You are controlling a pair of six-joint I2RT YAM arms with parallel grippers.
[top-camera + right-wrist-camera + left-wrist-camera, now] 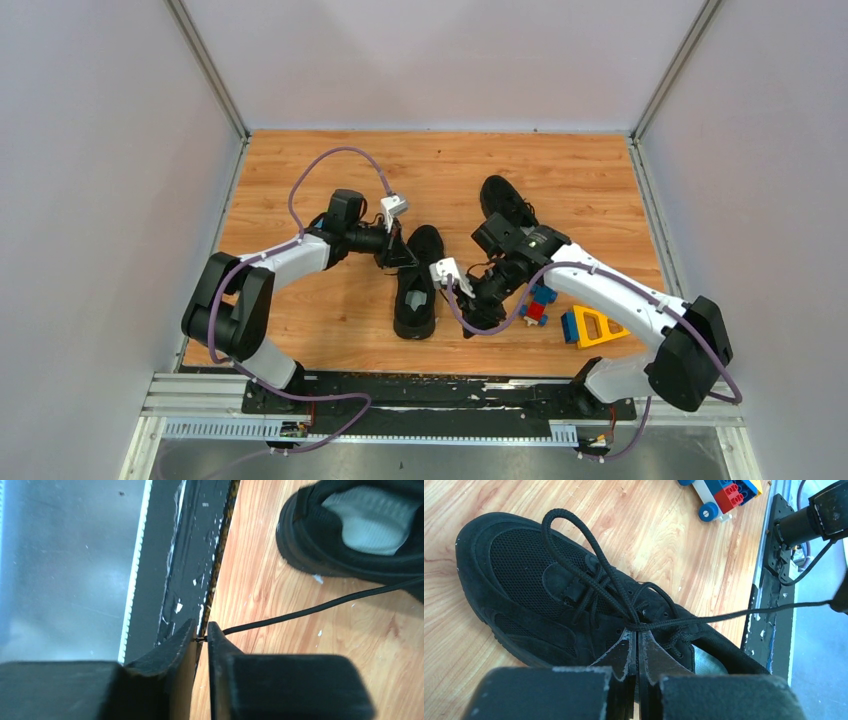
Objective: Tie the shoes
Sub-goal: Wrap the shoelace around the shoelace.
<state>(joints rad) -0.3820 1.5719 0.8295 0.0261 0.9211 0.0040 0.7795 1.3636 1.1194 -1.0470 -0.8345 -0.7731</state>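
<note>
One black shoe (415, 285) lies mid-table, toe away from the arms, and the other shoe (505, 205) lies behind my right arm. In the left wrist view the near shoe (524, 580) fills the frame. My left gripper (638, 632) is shut where its laces cross, and a loop (569, 530) lies over the toe. One taut lace strand (734, 614) runs off right to my right gripper (470, 328). In the right wrist view that gripper (201, 630) shows a narrow gap between its jaws, with the lace (310, 611) tip lying in it. The shoe's heel (350, 535) is beyond.
Blue and red toy blocks (538, 303) and a yellow block (592, 327) lie under my right forearm. The black mounting rail (185, 555) runs along the table's near edge, right beside my right fingertips. Grey walls enclose the wooden table on three sides.
</note>
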